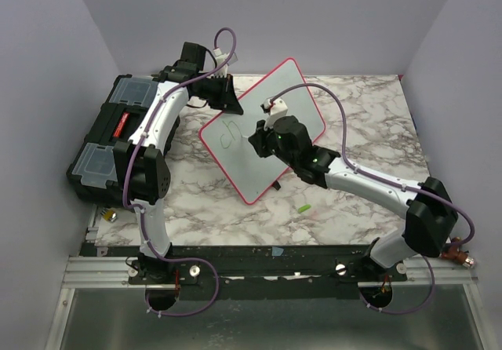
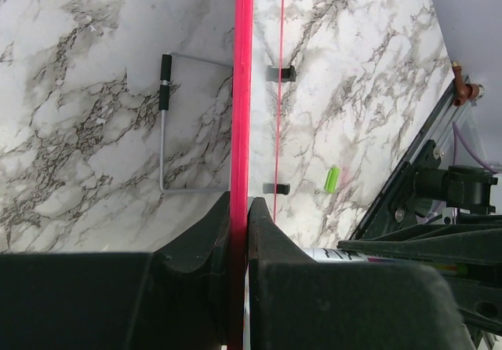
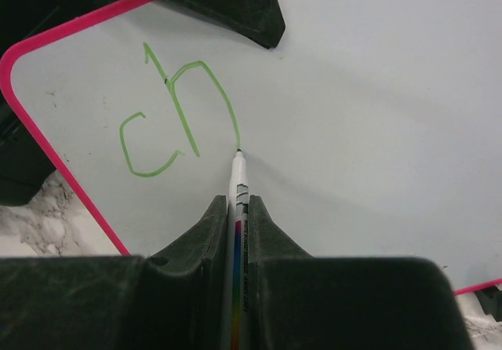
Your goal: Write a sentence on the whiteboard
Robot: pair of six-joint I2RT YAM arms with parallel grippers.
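The whiteboard (image 1: 298,99), white with a pink rim, stands tilted on the marble table. My left gripper (image 1: 223,99) is shut on its upper left edge. In the left wrist view that rim (image 2: 241,91) runs edge-on between the closed jaws of this gripper (image 2: 241,209). My right gripper (image 1: 263,142) is shut on a white marker (image 3: 238,179) with a rainbow stripe. The marker's tip touches the board at the foot of the "h". Of the sentence, only the green letters "ch" (image 3: 169,118) show, near the board's rounded corner (image 1: 229,136).
A black toolbox (image 1: 110,142) with clear lid compartments sits at the left behind my left arm. A green marker cap (image 1: 303,208) lies on the marble in front of the board. The board's wire stand (image 2: 162,130) and black clip feet (image 2: 280,73) rest on the table.
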